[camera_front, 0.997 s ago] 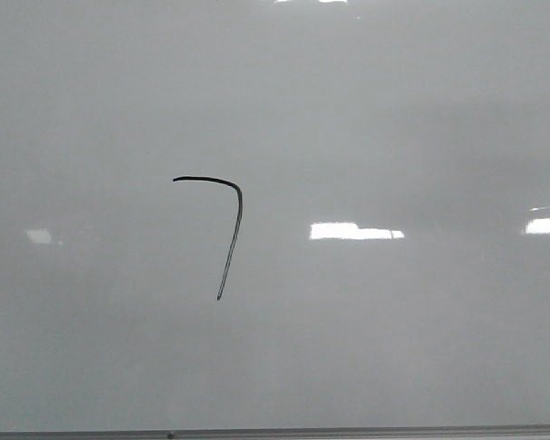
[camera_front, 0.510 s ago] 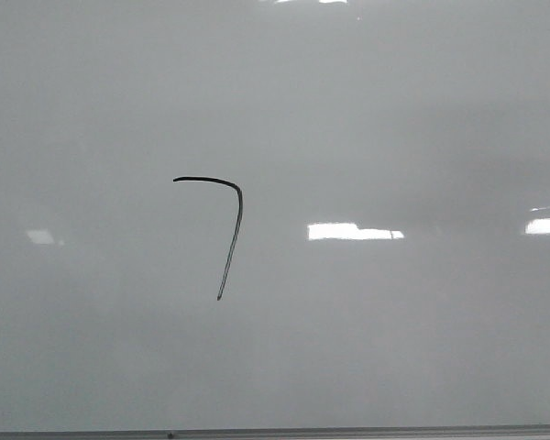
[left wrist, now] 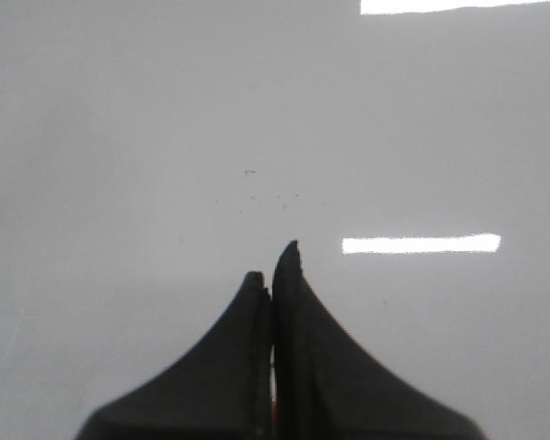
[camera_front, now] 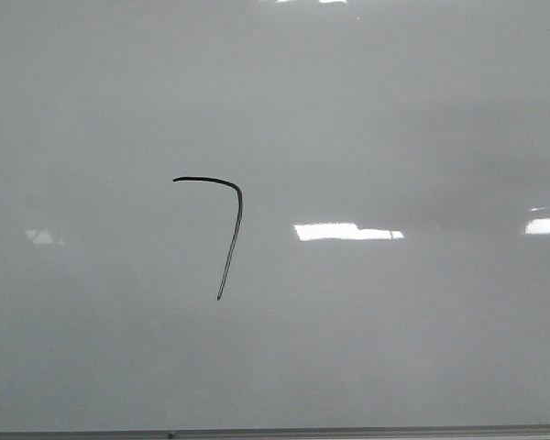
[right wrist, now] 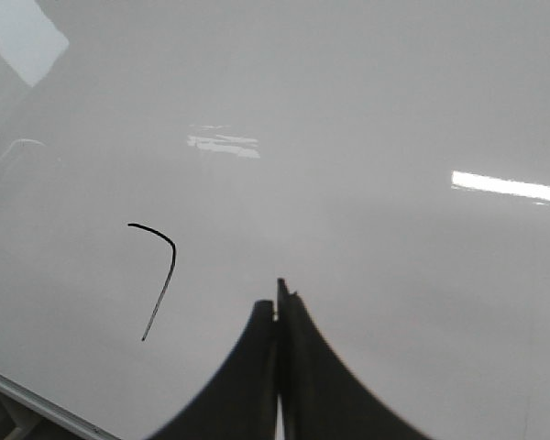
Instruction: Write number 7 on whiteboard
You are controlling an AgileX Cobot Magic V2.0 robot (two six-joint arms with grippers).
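Observation:
The whiteboard (camera_front: 394, 119) fills the front view as a glossy pale grey surface. The number 7 (camera_front: 236, 229) is a thin black line left of centre, with a short arched top bar, a rounded corner and a longer slanted downstroke. No gripper shows in the front view. In the right wrist view my right gripper (right wrist: 277, 295) is shut with nothing visible between its fingers, and the number 7 (right wrist: 173, 252) lies apart from it over the whiteboard (right wrist: 394, 92). In the left wrist view my left gripper (left wrist: 273, 261) is shut over bare whiteboard (left wrist: 119, 137).
The board's thin dark frame edge (camera_front: 348, 431) runs along the bottom of the front view and shows in the right wrist view (right wrist: 37, 403). Bright rectangular light glares (camera_front: 344, 232) lie on the board.
The black line is unchanged. The bright glare right of it has stretched slightly to the left and the faint glare at the left has dimmed.

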